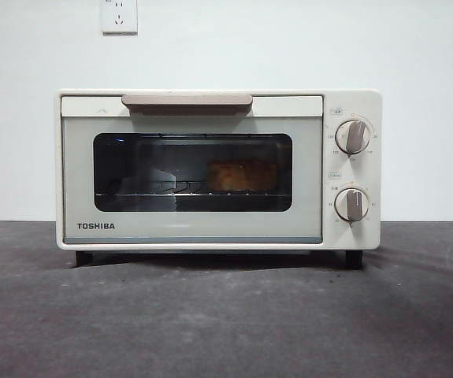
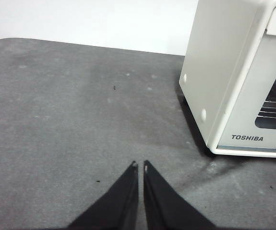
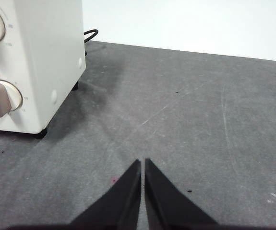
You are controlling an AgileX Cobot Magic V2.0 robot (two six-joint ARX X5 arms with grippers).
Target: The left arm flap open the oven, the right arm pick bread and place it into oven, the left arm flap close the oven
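1. Sitting on the rack inside the oven (image 1: 218, 169), the bread (image 1: 242, 175) shows through the dark window, toward its right half.
2. Door is up and shut, so all three steps look done.
3. Left gripper (image 2: 139, 166) hangs over the worktop (image 1: 226, 315) beside the oven, jaws pressed together, empty.
4. Right gripper (image 3: 142, 162) matches it on the other side.

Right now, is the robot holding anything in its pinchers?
No, nothing. The left gripper and right gripper are both shut and empty. The bread sits inside the closed oven.
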